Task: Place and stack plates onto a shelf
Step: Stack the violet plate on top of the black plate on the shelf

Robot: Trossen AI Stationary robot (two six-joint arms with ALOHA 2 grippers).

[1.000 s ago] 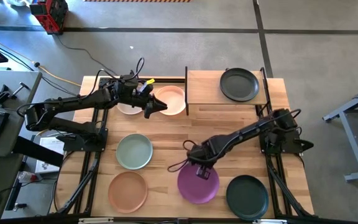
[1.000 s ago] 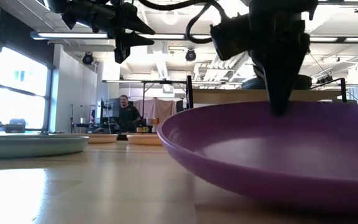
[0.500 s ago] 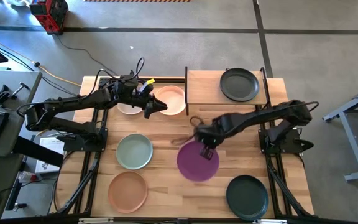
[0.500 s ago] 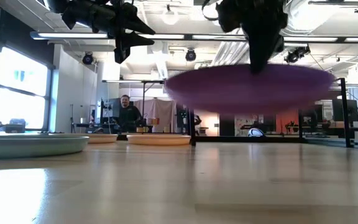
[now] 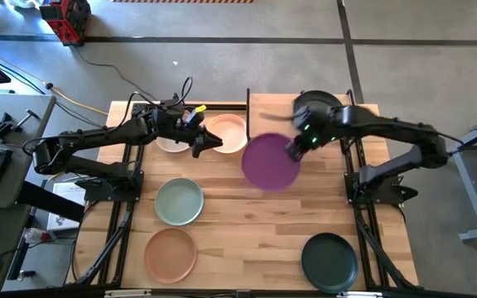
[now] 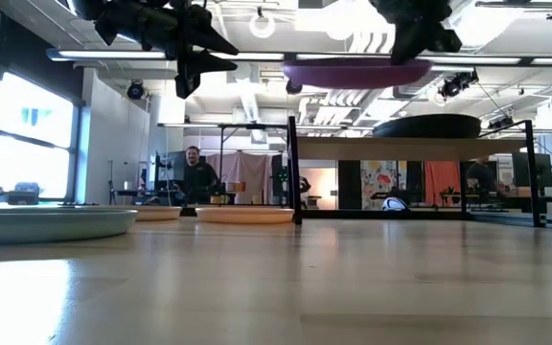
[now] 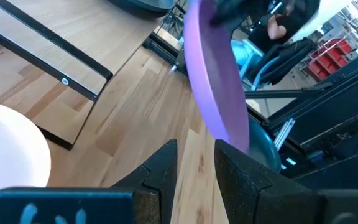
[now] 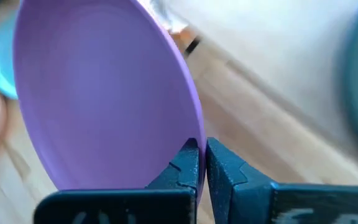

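My right gripper (image 5: 293, 149) is shut on the purple plate (image 5: 269, 162) and holds it in the air at the shelf's (image 5: 272, 112) near left corner. In the low view the plate (image 6: 357, 72) is higher than the shelf board (image 6: 401, 149). A black plate (image 5: 319, 112) lies on the shelf. My left gripper (image 5: 217, 142) hovers over the peach plate (image 5: 228, 131) at the far left, empty, with a narrow gap between its fingers (image 7: 166, 168). A pale plate (image 5: 169, 144) lies partly hidden under the left arm. My right gripper pinches the purple plate's rim (image 8: 194, 138) between its two fingers, one on the upper face and one on the underside. The fingers come from the table's right side, at the plate's right edge. The plate is lifted clear and about level.
A sage green plate (image 5: 179, 201), a terracotta plate (image 5: 171, 253) and a dark green plate (image 5: 330, 261) lie flat on the tabletop nearer the front. Thin black posts (image 6: 293, 168) carry the shelf. A person (image 6: 197, 177) stands in the room beyond the table.
My right gripper has lifted the purple plate off the table near the front middle. It has carried the plate up and toward the far edge, to the shelf's near left corner. The plate now hangs level, higher than the shelf board.
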